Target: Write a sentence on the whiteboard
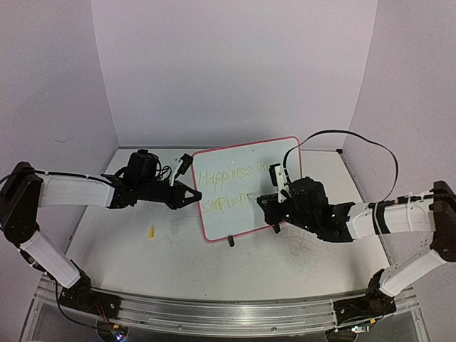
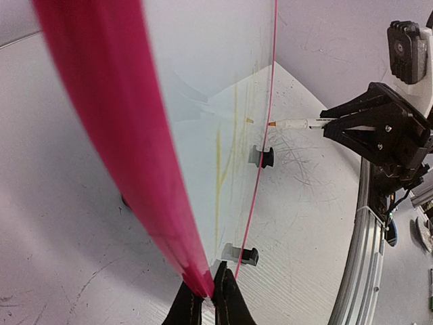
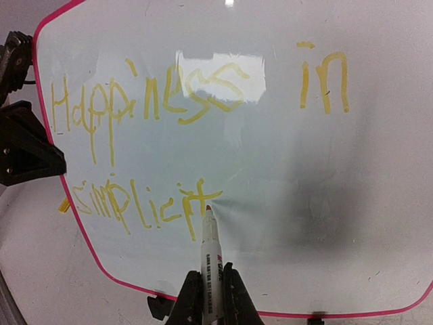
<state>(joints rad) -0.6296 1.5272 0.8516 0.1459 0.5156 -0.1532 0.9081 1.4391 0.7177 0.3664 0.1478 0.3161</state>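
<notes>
A robotics lab cell: plain walls [image 1: 235, 64] enclose a scuffed white bench [image 1: 285, 271], left arm [image 1: 71, 190] and right arm [image 1: 399, 214] bolted to its near-edge aluminium rail [image 1: 228, 310].

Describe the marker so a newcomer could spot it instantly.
Find the pink-rimmed whiteboard mid-table. At its face, the right gripper holds a slim white marker with dark print, its tip at the end of the lower yellow line of writing. It is the only pen-shaped thing; the small yellow piece on the tabletop lies loose, left of the board.
</notes>
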